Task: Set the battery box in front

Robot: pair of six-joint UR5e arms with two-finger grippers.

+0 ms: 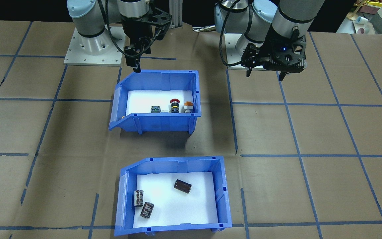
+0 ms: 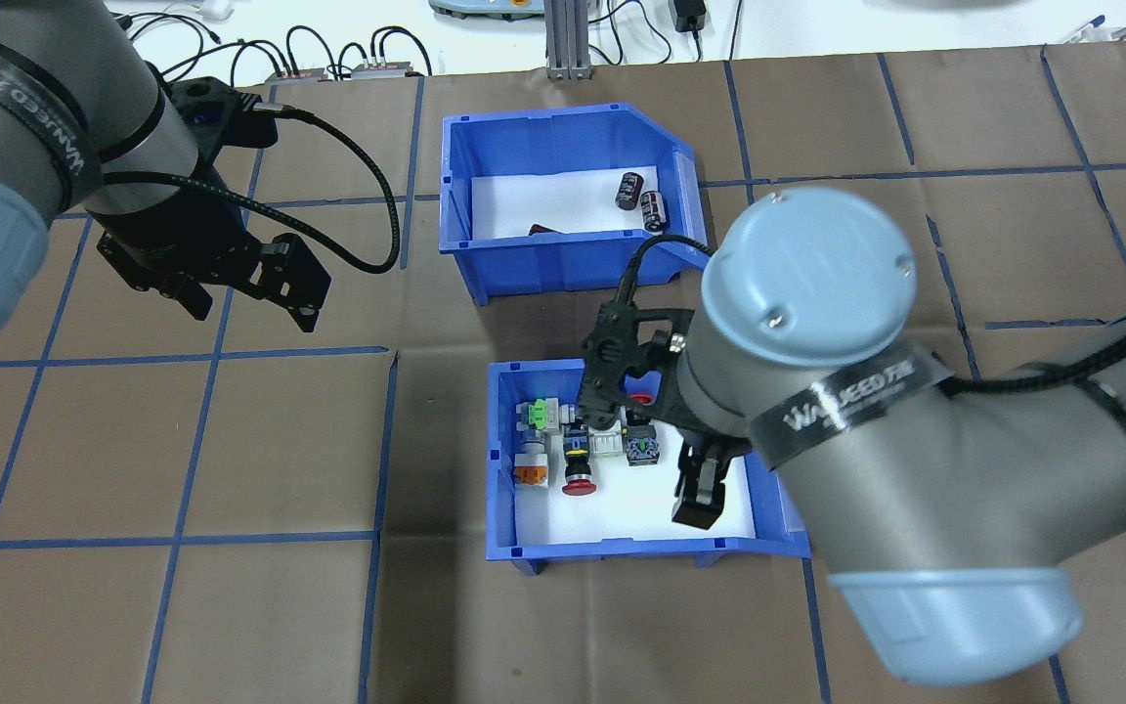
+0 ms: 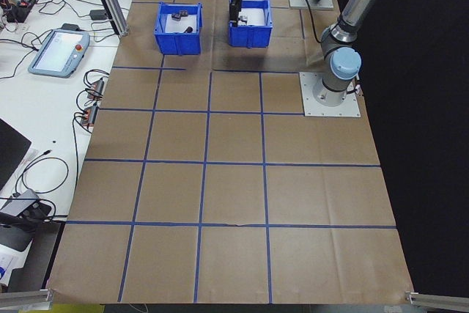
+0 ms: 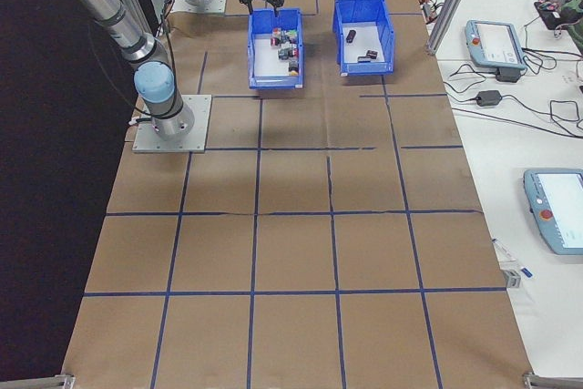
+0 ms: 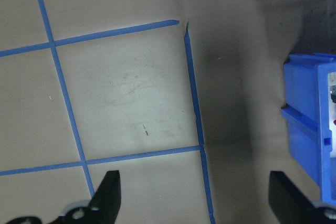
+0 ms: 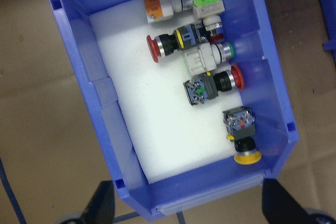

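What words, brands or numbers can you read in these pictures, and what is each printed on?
"WANEED FM", roughly; letters partly curved away: black band on the right arm.
"WANEED", seen upside down: black band on the left arm.
Print on the dark cells in the battery box: too small to read.
Switches: no readable marking.

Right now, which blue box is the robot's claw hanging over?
The switch bin, holding colourful push-buttons. The right gripper hangs over it; the battery box sits farther away.

Both bins are blue with white liners. The battery box (image 1: pixel 172 196) holds three dark-brown cells (image 1: pixel 182 186). The switch bin (image 6: pixel 157 87) holds red, yellow, green and orange buttons (image 6: pixel 202 72). The counter (image 1: pixel 327 132) is brown, gridded with blue tape (image 1: pixel 297 147). Arms are grey with pale-blue caps.
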